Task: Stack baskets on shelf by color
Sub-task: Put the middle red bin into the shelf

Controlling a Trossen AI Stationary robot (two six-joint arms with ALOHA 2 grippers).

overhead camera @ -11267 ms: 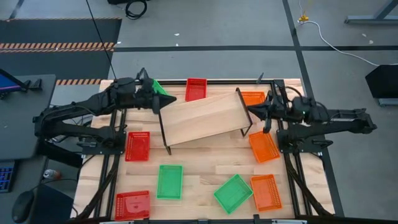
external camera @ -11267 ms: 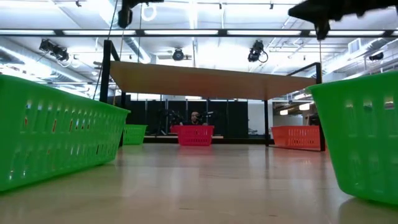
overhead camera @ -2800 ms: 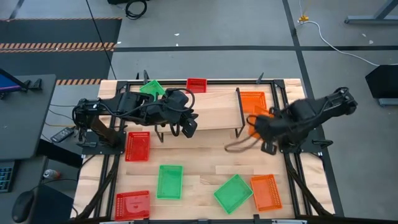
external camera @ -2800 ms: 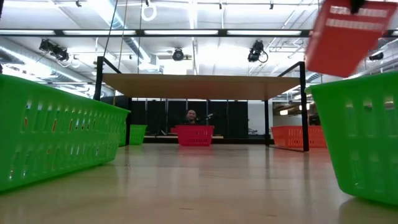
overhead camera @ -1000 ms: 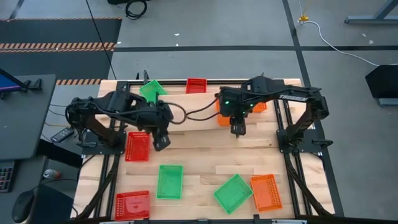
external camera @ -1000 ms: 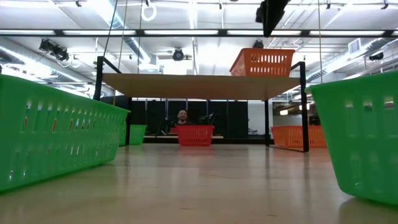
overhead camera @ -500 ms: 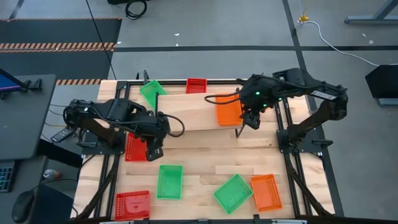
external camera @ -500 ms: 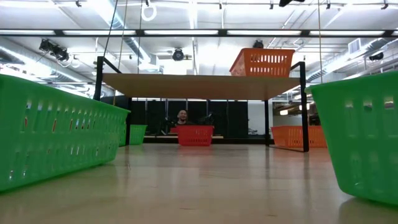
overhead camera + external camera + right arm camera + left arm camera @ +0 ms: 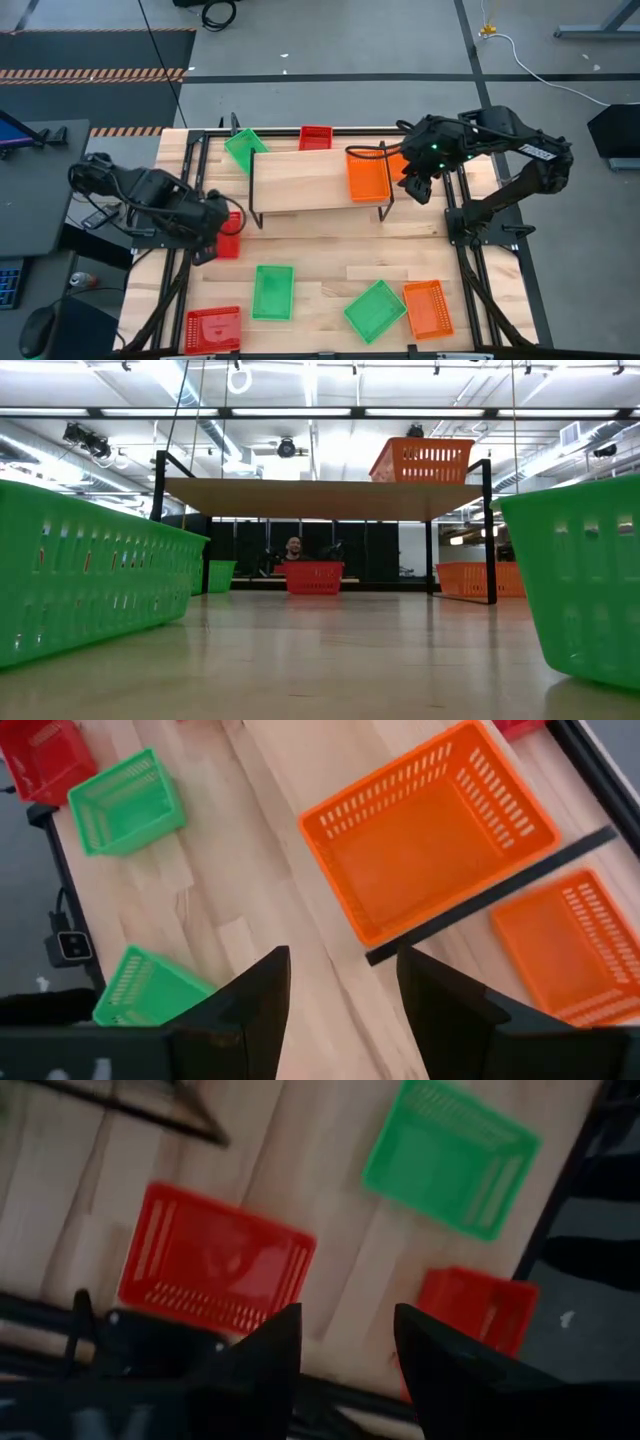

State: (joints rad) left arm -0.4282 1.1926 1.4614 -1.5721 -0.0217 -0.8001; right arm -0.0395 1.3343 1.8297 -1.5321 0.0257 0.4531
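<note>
The light-wood shelf (image 9: 305, 180) stands at the table's far middle on black legs. One orange basket (image 9: 368, 175) rests flat on its right end; it also shows in the low view (image 9: 422, 460) and the right wrist view (image 9: 430, 840). My right gripper (image 9: 415, 190) is open and empty, just right of the shelf, above a second orange basket (image 9: 570, 945) on the table. My left gripper (image 9: 203, 252) is open and empty at the table's left, above a red basket (image 9: 215, 1270). Other baskets lie flat on the table.
On the table: a green basket (image 9: 243, 148) and a red one (image 9: 316, 137) at the far edge, a green one (image 9: 273, 292) and a tilted green one (image 9: 375, 310) near the front, an orange one (image 9: 428, 308) front right, a red one (image 9: 212, 328) front left. A person (image 9: 292, 547) shows beyond the table.
My right gripper has risen from the orange basket; the basket stays on the shelf's right end. My left gripper has drawn back from the shelf's front toward the table's left edge.
</note>
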